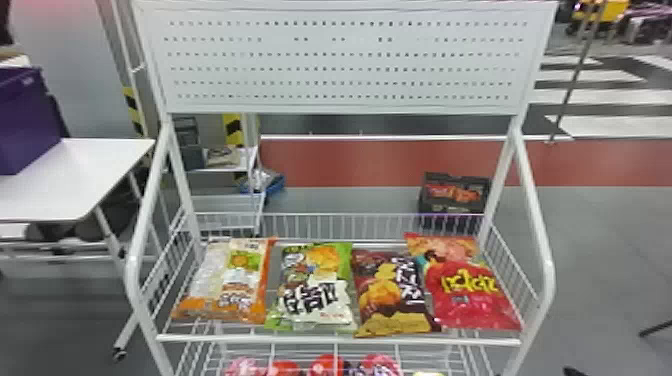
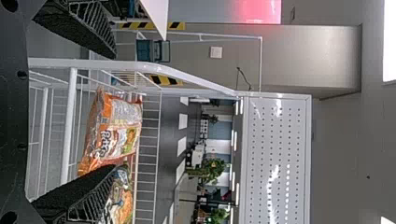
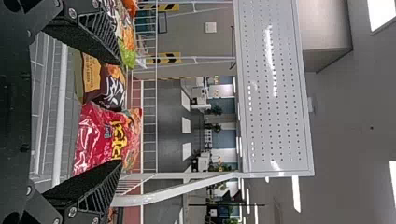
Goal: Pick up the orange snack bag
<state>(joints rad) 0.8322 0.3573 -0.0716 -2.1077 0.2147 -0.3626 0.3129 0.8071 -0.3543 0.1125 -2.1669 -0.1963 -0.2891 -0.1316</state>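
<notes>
The orange snack bag (image 1: 235,285), white and orange, lies at the left end of the rack's upper basket. In the left wrist view the orange snack bag (image 2: 112,130) shows beyond my left gripper (image 2: 114,109), whose two fingers stand wide apart with nothing between them. My right gripper (image 3: 120,112) is also open, its fingers spread in front of a red snack bag (image 3: 100,135) and a brown one, touching neither as far as I can tell.
Beside the orange bag lie a green bag (image 1: 317,290), a brown bag (image 1: 392,295) and a red bag (image 1: 470,290). The white basket rim (image 1: 340,341) runs along the front, with rack posts at both sides. A white table (image 1: 75,175) stands left.
</notes>
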